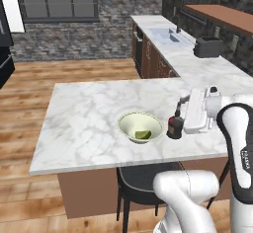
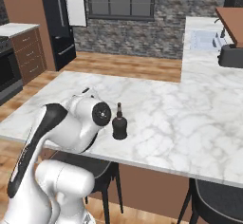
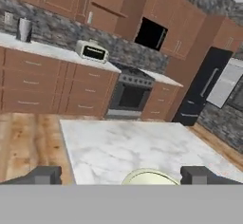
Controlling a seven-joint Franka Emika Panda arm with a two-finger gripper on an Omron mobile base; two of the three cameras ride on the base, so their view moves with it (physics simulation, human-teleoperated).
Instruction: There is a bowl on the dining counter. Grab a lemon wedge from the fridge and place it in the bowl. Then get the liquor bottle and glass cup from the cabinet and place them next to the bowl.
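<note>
- Lemon wedge (image 1: pixel 143 135) lay in the bowl (image 1: pixel 140 127) on the dining counter (image 1: pixel 89 123).
- Liquor bottle (image 1: pixel 174 127) stood just beside the bowl.
- Gripper (image 3: pixel 121 175) hovered with jaws spread wide, holding nothing.

Ahead of the gripper we see brown drawers (image 3: pixel 33 88), a stove (image 3: pixel 128 95) and a microwave (image 3: pixel 92 52); to its side, a brick wall (image 1: pixel 74 42), window (image 1: pixel 57 0) and wood floor (image 1: pixel 74 71).

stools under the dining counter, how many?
2. One black stool sits below the dining counter edge under the bowl; another stool shows at lower right of the right base view. More may be hidden.
</note>
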